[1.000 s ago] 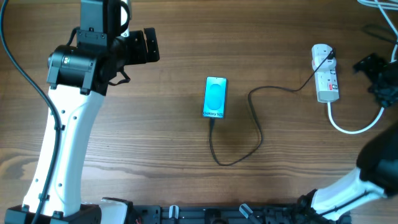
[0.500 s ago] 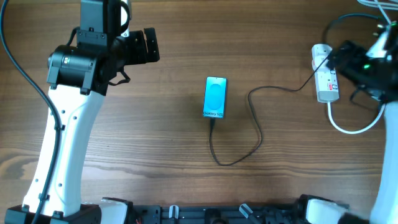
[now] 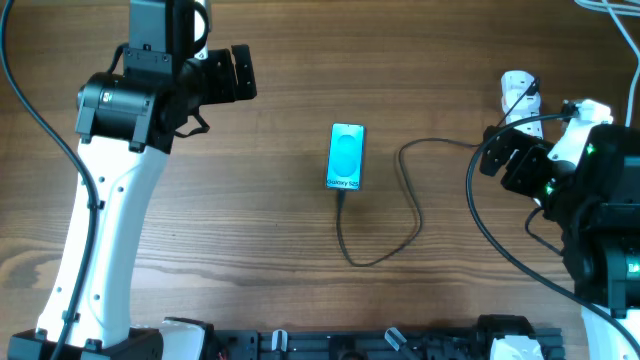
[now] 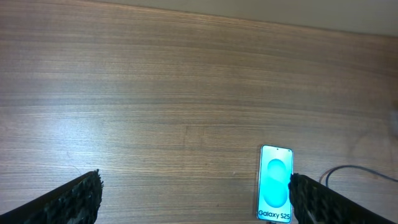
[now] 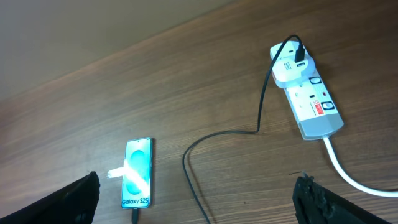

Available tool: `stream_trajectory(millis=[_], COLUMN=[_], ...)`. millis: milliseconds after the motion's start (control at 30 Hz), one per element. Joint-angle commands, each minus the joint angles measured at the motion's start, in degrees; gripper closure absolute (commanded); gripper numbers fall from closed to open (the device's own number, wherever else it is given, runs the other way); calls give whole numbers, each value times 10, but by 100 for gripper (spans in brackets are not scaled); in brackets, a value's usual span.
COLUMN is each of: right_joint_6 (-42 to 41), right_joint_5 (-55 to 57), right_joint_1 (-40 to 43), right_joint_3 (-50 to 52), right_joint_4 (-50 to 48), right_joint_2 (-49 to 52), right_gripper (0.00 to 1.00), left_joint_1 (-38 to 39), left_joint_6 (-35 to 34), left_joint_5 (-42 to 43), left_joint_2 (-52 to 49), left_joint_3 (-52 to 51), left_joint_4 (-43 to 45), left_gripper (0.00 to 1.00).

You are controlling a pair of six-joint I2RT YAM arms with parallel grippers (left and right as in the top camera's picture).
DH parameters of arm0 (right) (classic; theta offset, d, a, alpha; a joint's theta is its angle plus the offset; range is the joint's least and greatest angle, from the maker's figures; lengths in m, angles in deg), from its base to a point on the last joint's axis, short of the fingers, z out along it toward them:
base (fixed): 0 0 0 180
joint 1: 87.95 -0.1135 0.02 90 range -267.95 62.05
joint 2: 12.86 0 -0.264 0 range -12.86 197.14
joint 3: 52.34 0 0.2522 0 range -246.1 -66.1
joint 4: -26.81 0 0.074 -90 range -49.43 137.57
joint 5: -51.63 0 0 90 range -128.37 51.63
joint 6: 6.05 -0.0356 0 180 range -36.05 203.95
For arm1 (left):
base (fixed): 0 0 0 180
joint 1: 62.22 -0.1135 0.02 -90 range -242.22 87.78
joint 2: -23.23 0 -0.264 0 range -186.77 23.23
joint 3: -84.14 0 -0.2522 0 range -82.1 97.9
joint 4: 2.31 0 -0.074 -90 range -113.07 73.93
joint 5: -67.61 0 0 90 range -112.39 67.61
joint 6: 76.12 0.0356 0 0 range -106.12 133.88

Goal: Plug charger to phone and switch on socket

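The phone (image 3: 347,156) lies flat mid-table with its cyan screen up; it also shows in the left wrist view (image 4: 275,183) and the right wrist view (image 5: 137,173). The charger cable (image 3: 412,215) runs from a dark tip at the phone's near end (image 5: 133,216), loops, and ends at a black plug (image 5: 299,57) seated in the white socket (image 5: 309,96). In the overhead view the socket (image 3: 514,84) is partly hidden by my right arm. My right gripper (image 3: 505,160) is open and empty (image 5: 199,205), above the table just in front of the socket. My left gripper (image 3: 240,72) is open and empty (image 4: 196,202), raised at far left.
The socket's thick white cord (image 5: 348,175) curves off toward the right edge. More white cables (image 3: 610,12) lie at the far right corner. A dark rail (image 3: 340,345) runs along the table's near edge.
My right arm has swung in from the right edge, passed over the socket, and now sits in front of it, covering its near half. The left arm, phone and cable have not moved.
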Motion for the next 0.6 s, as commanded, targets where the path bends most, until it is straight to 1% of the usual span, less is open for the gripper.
stream_trajectory(millis=[0,200,300,333,400,467,567], right_joint_6=[11,11,22,47,96,134,194], right_joint_5=[4,17,-14,-45,-68,-70,-88], right_joint_1=[-2,-2,-2,-2,-2,-5,-10], right_joint_3=[2,2,2,2,4,16,78], right_joint_4=[-2,-3,-7,-13,-34,-86,-172], right_joint_2=[17,78,106,112,102,78,2], right_gripper=[0,0,0,0,0,0,0], left_joint_1=[-1,-1,-1,-1,-1,-1,-1], left_joint_6=[-5,-5,-5,-5,-5,-5,-5], left_joint_5=[-7,-7,-7,-7,-7,-7,-7], left_joint_2=[2,2,2,2,2,2,2], left_joint_3=[-3,-3,-3,-3,-3,-3,-3], left_joint_4=[1,1,1,1,1,1,1], left_gripper=[0,0,0,0,0,0,0])
